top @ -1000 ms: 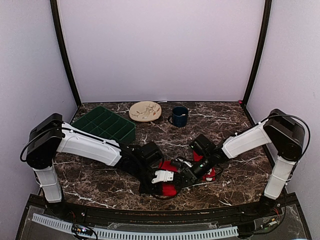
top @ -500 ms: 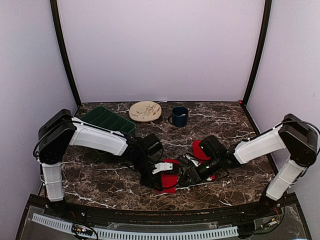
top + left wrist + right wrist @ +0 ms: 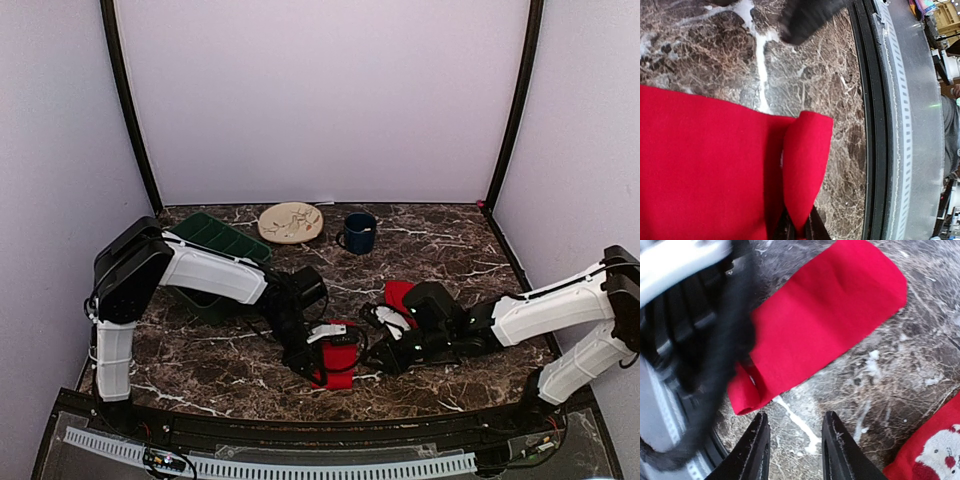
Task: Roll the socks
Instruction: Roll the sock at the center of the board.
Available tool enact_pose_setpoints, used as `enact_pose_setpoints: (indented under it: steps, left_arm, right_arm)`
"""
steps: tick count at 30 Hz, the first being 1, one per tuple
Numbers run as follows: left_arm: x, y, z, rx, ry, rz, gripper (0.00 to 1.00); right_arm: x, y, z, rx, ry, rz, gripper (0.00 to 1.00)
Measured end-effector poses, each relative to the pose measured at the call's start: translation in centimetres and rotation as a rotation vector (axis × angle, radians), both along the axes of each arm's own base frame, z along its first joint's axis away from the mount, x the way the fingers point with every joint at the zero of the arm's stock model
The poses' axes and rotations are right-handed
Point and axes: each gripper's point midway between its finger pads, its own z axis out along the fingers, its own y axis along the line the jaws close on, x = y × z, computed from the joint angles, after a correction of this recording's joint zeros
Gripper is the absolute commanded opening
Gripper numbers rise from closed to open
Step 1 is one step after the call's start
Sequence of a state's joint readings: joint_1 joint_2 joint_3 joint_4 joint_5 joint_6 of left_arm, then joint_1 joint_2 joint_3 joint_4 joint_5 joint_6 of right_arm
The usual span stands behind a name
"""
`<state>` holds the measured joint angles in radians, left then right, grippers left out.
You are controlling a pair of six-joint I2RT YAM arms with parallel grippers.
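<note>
The dark marble table (image 3: 450, 250) fills the floor of the booth, and both arms lean low over its near middle. The left arm (image 3: 210, 275) reaches in from the left and the right arm (image 3: 545, 310) stretches in almost flat from the right, so their wrists come close together. Behind the left arm a green compartment tray (image 3: 215, 240) sits toward the back left. Just to its right is a pale plate (image 3: 291, 221), and then a dark blue mug (image 3: 359, 232) beside that, all well apart from the work. The nearer sock (image 3: 338, 365) lies flat on the marble near the front edge, bright red, with one end folded up over itself. The other sock (image 3: 398, 293) lies a little further back and to the right, partly hidden by the right wrist. In the right wrist view its white patch shows a small Santa face. The left gripper (image 3: 799, 231) has its fingers pressed together on that raised fold of the nearer sock, pinching the red cloth between them. The right gripper (image 3: 795, 447) hangs over bare marble just beside the same sock, with its fingers (image 3: 759, 450) spread and holding nothing.
</note>
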<state>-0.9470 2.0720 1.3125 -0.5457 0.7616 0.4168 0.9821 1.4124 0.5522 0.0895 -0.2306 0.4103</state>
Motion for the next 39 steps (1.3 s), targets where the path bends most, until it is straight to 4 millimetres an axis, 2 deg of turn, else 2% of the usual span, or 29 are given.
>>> enact_pose_setpoints:
  steps: [4,11,21,31,39]
  left_arm:
    - [-0.1,0.0,0.0,0.005,0.057,0.006,0.07]
    - [0.0,0.1,0.0,0.01,0.117,0.021,0.07]
    - [0.1,0.0,0.0,0.025,0.181,0.03,0.07]
    - [-0.1,0.1,0.0,0.034,0.206,0.031,0.07]
    - [0.0,0.1,0.0,0.036,0.212,0.035,0.07]
  right_arm:
    - [-1.0,0.3,-0.3,-0.059,-0.094,0.029,0.35]
    - [-2.1,1.0,1.0,-0.085,-0.244,0.087,0.37]
    - [-4.3,2.9,0.5,-0.167,-0.344,0.245,0.4]
    - [-4.1,3.7,-0.4,-0.241,-0.408,0.32,0.44]
    - [-4.0,3.9,-1.4,-0.279,-0.424,0.358,0.44]
